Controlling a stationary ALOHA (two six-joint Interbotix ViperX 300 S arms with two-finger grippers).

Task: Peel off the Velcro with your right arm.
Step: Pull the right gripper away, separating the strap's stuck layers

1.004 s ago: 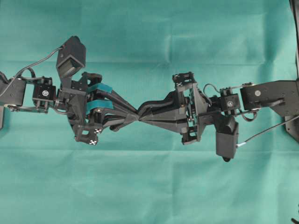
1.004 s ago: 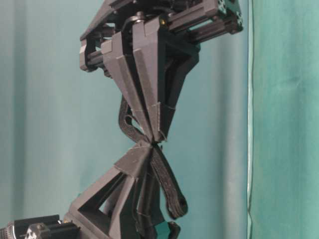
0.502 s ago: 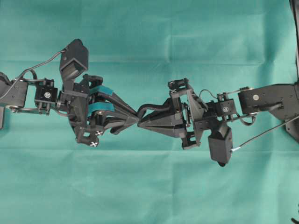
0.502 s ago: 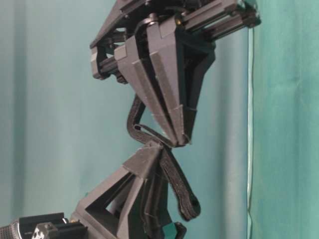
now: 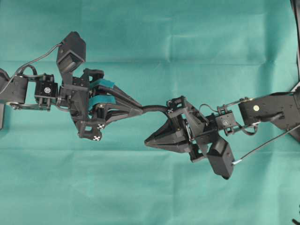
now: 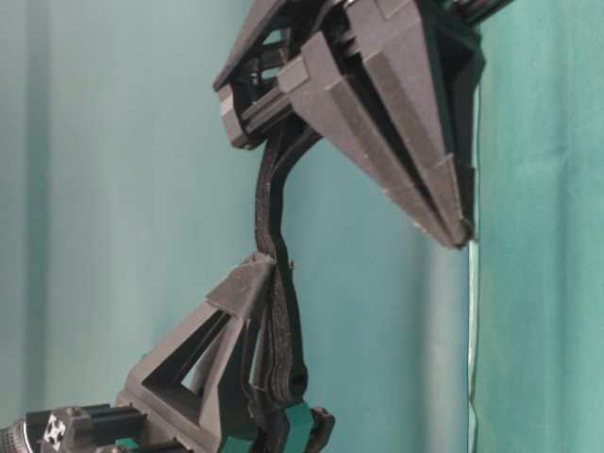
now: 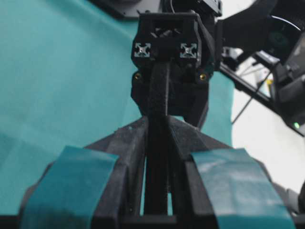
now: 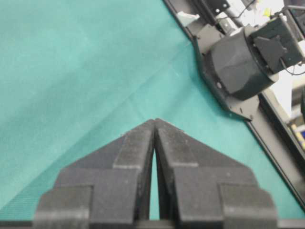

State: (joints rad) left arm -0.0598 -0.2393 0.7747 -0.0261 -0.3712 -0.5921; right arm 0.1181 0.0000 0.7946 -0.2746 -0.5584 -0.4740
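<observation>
Velcro point(image 5: 152, 108): pinched by the left gripper point(image 5: 139, 109)
right gripper point(image 5: 147, 141): fingers closed together, nothing between the tips
tip: re-pinch strip end, pull away slowly

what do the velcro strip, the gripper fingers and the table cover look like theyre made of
Velcro: seemingly woven fabric tape, matte black; it bends in a curve with fuzzy edges.
Right gripper fingers: probably printed hard plastic, matte black, grainy with faceted ridges.
Left gripper: same plastic, bearing teal tape.
Table cover: teal cloth, creased.
</observation>
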